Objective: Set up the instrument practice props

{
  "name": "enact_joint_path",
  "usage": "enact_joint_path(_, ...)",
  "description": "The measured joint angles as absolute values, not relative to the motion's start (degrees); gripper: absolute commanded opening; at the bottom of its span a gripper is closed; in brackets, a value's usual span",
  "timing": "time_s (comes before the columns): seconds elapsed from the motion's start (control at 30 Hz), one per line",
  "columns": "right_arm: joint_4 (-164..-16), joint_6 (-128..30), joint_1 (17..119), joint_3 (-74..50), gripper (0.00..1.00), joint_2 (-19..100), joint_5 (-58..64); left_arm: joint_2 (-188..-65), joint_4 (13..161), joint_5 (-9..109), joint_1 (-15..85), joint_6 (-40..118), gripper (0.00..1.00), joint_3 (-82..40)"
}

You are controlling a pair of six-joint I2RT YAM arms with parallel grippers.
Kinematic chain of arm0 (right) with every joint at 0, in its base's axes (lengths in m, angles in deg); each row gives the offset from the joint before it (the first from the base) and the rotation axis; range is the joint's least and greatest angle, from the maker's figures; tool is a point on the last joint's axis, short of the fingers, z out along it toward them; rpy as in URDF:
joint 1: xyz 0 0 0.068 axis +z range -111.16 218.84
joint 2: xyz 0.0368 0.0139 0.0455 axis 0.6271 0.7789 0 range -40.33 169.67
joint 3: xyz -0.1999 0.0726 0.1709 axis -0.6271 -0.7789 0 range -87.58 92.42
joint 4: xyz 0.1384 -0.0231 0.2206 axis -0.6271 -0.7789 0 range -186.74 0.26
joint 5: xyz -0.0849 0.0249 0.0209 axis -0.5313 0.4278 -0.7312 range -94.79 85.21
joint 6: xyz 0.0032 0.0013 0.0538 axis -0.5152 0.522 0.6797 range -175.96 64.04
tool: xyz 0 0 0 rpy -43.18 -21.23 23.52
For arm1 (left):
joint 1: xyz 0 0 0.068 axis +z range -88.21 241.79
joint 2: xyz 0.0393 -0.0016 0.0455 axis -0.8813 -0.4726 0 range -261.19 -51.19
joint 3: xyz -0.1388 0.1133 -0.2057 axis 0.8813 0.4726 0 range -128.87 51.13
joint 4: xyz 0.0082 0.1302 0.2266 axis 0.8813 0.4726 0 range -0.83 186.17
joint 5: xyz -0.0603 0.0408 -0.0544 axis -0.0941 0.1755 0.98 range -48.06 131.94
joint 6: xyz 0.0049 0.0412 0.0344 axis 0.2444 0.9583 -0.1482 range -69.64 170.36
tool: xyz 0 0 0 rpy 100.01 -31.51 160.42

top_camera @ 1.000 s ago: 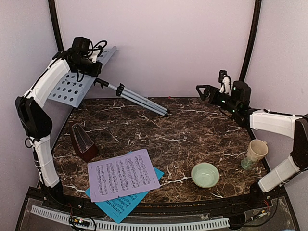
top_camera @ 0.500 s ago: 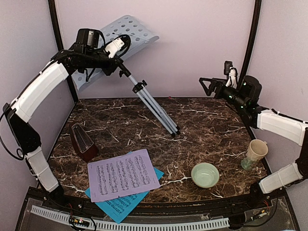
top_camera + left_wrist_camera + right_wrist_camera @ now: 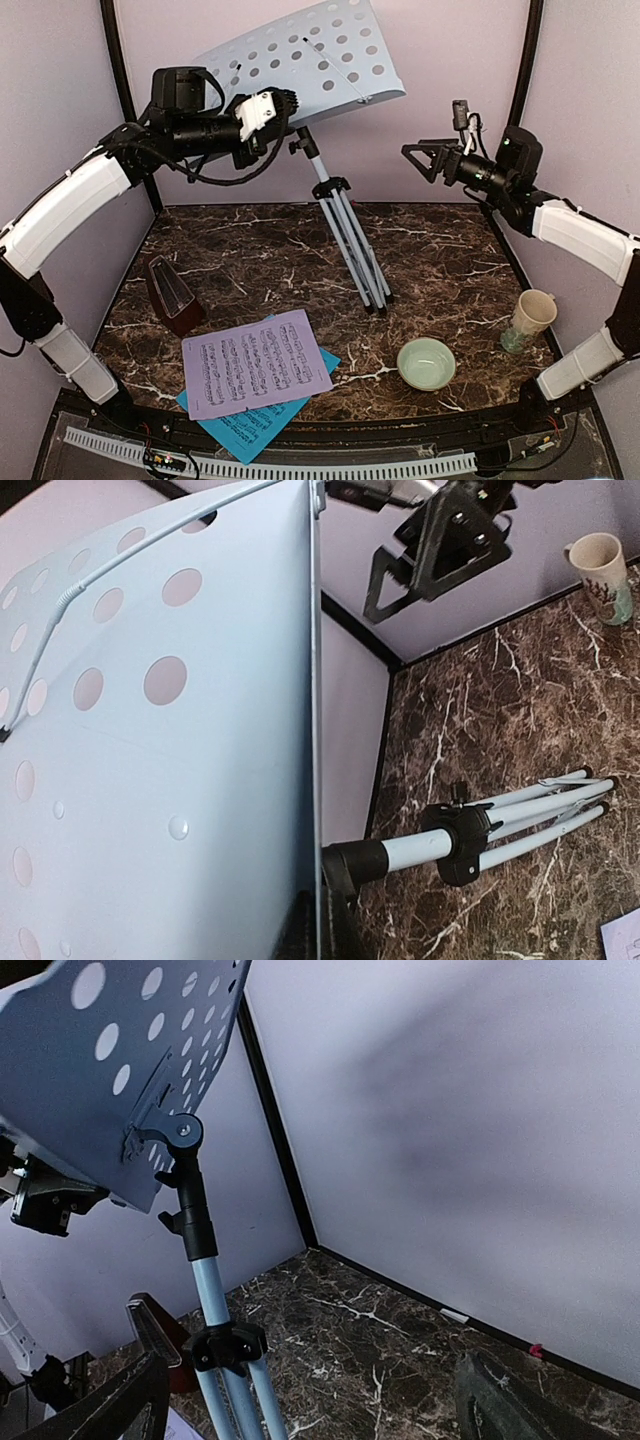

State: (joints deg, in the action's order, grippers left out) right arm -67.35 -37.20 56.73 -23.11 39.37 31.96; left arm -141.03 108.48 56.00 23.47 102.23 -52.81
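The silver music stand [image 3: 345, 225] leans nearly upright with its legs folded, feet on the marble table. Its white perforated desk [image 3: 310, 50] is high at the back. My left gripper [image 3: 285, 105] is shut on the desk's lower edge; in the left wrist view the desk [image 3: 150, 780] fills the left and its edge runs between my fingers. My right gripper [image 3: 420, 160] is open and empty, in the air to the right of the stand, whose pole [image 3: 215, 1300] shows in the right wrist view. The reddish-brown metronome [image 3: 172, 293] stands at the left. The lavender page [image 3: 257, 362] lies over the cyan page [image 3: 245, 425] at the front.
A pale green bowl [image 3: 427, 362] sits at the front right. A cream mug [image 3: 530, 318] stands near the right edge. The walls close in at the back and on both sides.
My left arm has swung the stand from a low slant to nearly upright, carrying the desk up and to the right. My right gripper has risen and moved a little to the left.
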Motion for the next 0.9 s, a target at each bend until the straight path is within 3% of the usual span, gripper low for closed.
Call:
enact_joint_path(0.53, -63.98, -23.74, 56.01, -8.05, 0.9, 54.52, 59.35, -139.35, 101.46, 71.26, 21.35, 108.64, 0.0, -50.49)
enact_joint_path(0.9, -58.19, -12.72, 59.79, -1.06, 0.77, 59.35, 67.52, -139.35, 100.46, 73.23, 19.64, 112.14, 0.0, -50.49)
